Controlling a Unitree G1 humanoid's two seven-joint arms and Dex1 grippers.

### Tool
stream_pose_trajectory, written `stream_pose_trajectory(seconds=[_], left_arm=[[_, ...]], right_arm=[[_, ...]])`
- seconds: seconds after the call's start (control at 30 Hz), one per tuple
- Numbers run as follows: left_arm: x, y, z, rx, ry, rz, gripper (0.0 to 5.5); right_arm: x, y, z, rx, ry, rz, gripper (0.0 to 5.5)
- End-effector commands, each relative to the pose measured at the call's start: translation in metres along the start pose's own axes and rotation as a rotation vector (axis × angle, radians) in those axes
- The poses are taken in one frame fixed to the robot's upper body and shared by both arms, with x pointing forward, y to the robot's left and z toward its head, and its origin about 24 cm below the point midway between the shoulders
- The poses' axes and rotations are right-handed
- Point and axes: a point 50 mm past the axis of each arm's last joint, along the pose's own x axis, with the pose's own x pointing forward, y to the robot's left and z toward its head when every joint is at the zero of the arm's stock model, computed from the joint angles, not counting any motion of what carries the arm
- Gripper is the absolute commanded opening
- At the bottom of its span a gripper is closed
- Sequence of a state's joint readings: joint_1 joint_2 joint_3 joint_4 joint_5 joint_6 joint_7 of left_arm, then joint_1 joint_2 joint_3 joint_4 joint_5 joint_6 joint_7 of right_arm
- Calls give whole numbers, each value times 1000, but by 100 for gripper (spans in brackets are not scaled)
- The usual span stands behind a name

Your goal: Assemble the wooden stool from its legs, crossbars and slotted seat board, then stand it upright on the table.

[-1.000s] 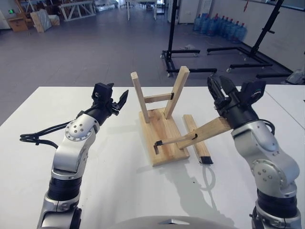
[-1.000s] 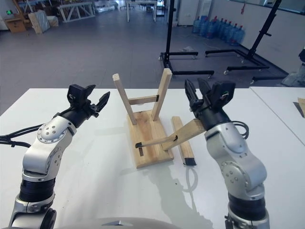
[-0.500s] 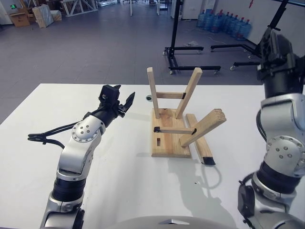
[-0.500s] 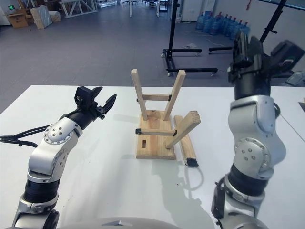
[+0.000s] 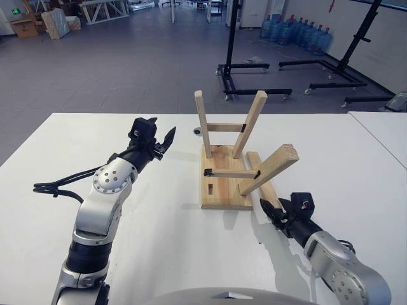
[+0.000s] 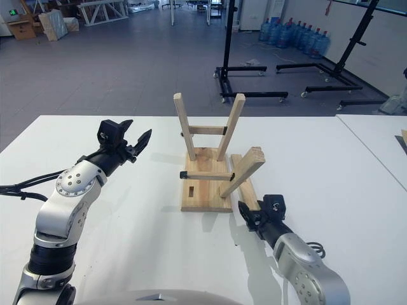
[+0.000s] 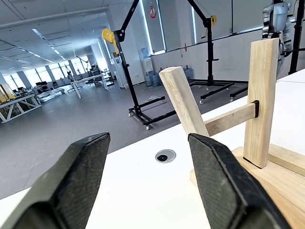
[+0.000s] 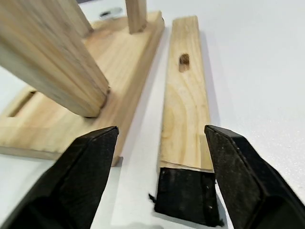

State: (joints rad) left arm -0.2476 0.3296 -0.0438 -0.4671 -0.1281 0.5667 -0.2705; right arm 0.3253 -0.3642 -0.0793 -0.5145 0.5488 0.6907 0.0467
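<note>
Right arm dropped from high at upper right to low at lower right; left arm and stool parts unchanged.

Head view: seat board (image 5: 224, 185) lies flat mid-frame on the white surface (image 5: 159, 248). Two upright legs (image 5: 202, 124) at its far end are joined by a crossbar (image 5: 224, 127). A third, leaning leg (image 5: 270, 168) tilts right over the board's near end, seated by the look of it. One slot (image 5: 210, 188) is open. Right gripper (image 5: 272, 213) sits at the near end of the loose leg (image 5: 266, 192), which lies beside the board's right edge. Left gripper (image 5: 159, 132) hovers left of centre, apart from everything.

Left wrist view: fingers (image 7: 76, 181) released, nothing between them; upright legs ahead.

Right wrist view: fingers (image 8: 88, 176) spread wide, straddling the loose leg's black cap (image 8: 187, 193), not touching. Pale wood, hole (image 8: 183, 60) partway along.

Step is probably grabbing that leg: close on bare wood just past the cap, centred across its width, and lift clear of the leaning leg.
</note>
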Motion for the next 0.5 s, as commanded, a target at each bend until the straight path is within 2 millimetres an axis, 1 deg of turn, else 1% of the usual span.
stream_pose_trajectory(seconds=[0.03, 0.1, 0.23, 0.43, 0.5], left_arm=[[3, -3, 1, 16, 0, -17, 300], [3, -3, 1, 18, 1, -19, 300], [3, -5, -1, 18, 5, -17, 300], [3, -6, -1, 26, 8, -19, 300], [3, -6, -1, 27, 7, -19, 300]], right_arm=[[17, -4, -10, -46, 82, -39, 333], [21, -4, -9, -63, 82, -35, 333], [23, -2, -9, -73, 84, -25, 333], [22, -4, -9, -89, 79, -49, 217], [23, -6, -8, -97, 73, -61, 205]])
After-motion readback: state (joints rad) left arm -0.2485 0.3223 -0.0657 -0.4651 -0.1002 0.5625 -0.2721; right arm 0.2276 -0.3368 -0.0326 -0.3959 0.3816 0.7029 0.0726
